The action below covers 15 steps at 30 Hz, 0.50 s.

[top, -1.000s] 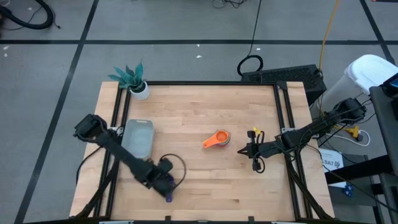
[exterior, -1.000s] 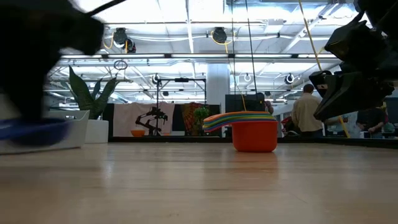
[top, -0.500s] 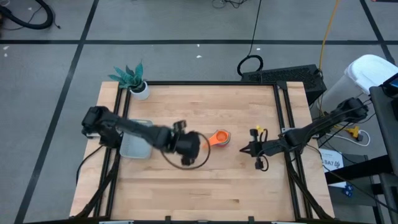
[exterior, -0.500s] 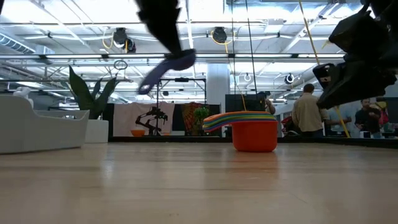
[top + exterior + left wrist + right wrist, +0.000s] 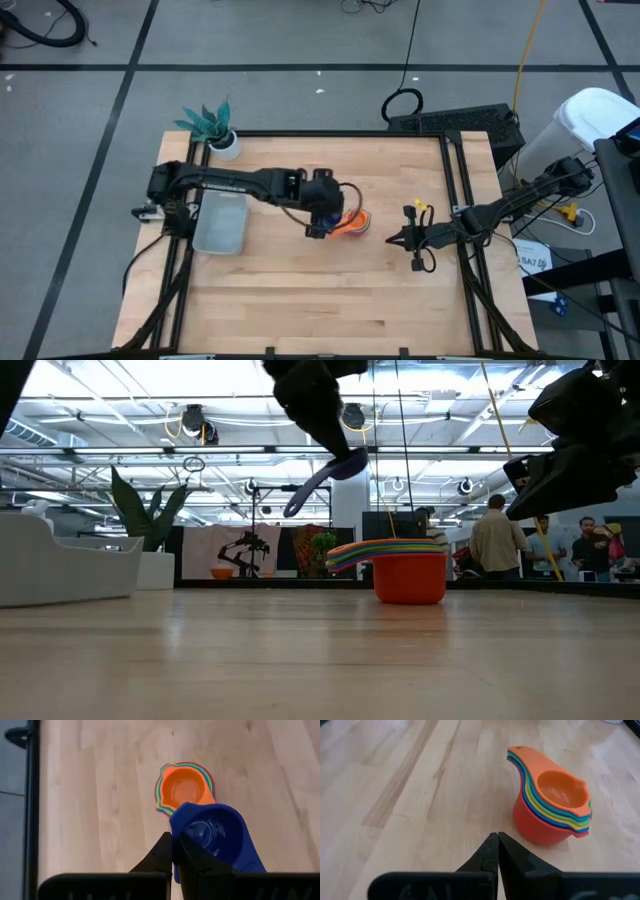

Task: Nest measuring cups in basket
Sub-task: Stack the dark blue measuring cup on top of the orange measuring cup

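Note:
My left gripper [image 5: 318, 226] [image 5: 172, 851] is shut on a dark blue measuring cup [image 5: 212, 837] [image 5: 325, 478], which hangs in the air just left of and above a nested stack of cups [image 5: 349, 222] [image 5: 400, 570] [image 5: 552, 802]. The stack stands on its red bottom cup at the table's middle, with the orange cup on top. The pale basket [image 5: 220, 222] [image 5: 60, 565] lies flat near the left edge, away from both grippers. My right gripper [image 5: 405, 240] [image 5: 497, 845] waits shut and holding nothing, a short way right of the stack. My left gripper pinches the dark blue cup by the rim of its bowl [image 5: 181, 836], coming from above and pointing down. One finger [image 5: 192, 857] lies over the bowl's inner side, the other outside. The cup is lifted clear and tilted, its handle [image 5: 300, 500] slanting downward.
A small white pot with a plant [image 5: 222, 140] stands at the far left corner. Black rails [image 5: 455, 200] run along the table's left and right sides. Bare wood lies near and far of the stack. People stand in the room behind the table [image 5: 495, 535].
My left gripper has risen from the table's near left part with the dark blue cup and swung it toward the far and right, to the nested stack. The cup is lifted clear and now hangs beside and above the stack. The stack has stayed in place.

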Each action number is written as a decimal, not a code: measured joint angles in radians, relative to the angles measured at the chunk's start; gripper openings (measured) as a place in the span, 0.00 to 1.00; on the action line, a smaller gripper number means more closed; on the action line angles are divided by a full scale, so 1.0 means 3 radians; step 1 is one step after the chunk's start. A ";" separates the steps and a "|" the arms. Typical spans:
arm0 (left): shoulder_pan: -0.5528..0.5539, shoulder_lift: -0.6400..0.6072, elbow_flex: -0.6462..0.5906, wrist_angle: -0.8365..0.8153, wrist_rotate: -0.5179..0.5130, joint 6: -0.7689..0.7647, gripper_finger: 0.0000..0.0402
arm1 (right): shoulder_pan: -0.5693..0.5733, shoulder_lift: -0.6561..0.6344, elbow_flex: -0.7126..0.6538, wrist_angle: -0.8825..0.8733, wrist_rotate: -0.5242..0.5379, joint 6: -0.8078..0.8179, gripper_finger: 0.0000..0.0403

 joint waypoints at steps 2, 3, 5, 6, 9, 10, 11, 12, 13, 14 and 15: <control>0.0000 0.0199 0.0319 -0.0244 0.0024 0.0170 0.02 | 0.0000 0.0004 0.0001 0.0003 0.0000 0.0025 0.00; 0.0011 0.0300 0.0503 -0.0382 0.0037 0.0256 0.02 | 0.0000 0.0004 0.0001 0.0005 0.0000 0.0049 0.00; 0.0034 0.0506 0.0879 -0.0638 0.0112 0.0405 0.02 | 0.0000 0.0004 0.0001 0.0029 -0.0001 0.0097 0.00; 0.0051 0.0602 0.1060 -0.0749 0.0136 0.0475 0.02 | 0.0000 0.0004 0.0001 0.0027 -0.0001 0.0130 0.00; 0.0118 0.0874 0.1507 -0.1088 0.0184 0.0672 0.02 | 0.0006 0.0004 0.0001 0.0020 -0.0013 0.0237 0.00; 0.0143 0.0955 0.1623 -0.1164 0.0220 0.0715 0.02 | 0.0020 0.0004 0.0001 0.0020 -0.0013 0.0256 0.00; 0.0164 0.1030 0.1713 -0.1221 0.0255 0.0746 0.02 | 0.0037 0.0004 0.0001 0.0017 -0.0013 0.0265 0.00; 0.0178 0.1092 0.1793 -0.1269 0.0288 0.0768 0.02 | 0.0056 0.0004 0.0001 0.0008 -0.0014 0.0267 0.00; 0.0189 0.1140 0.1863 -0.1286 0.0343 0.0792 0.02 | 0.0072 0.0004 0.0001 -0.0004 -0.0014 0.0267 0.00; 0.0196 0.1184 0.1913 -0.1280 0.0380 0.0812 0.02 | 0.0087 0.0004 0.0001 -0.0007 -0.0011 0.0267 0.00; 0.0194 0.1216 0.1951 -0.1274 0.0387 0.0837 0.02 | 0.0094 0.0004 0.0001 -0.0004 -0.0011 0.0267 0.00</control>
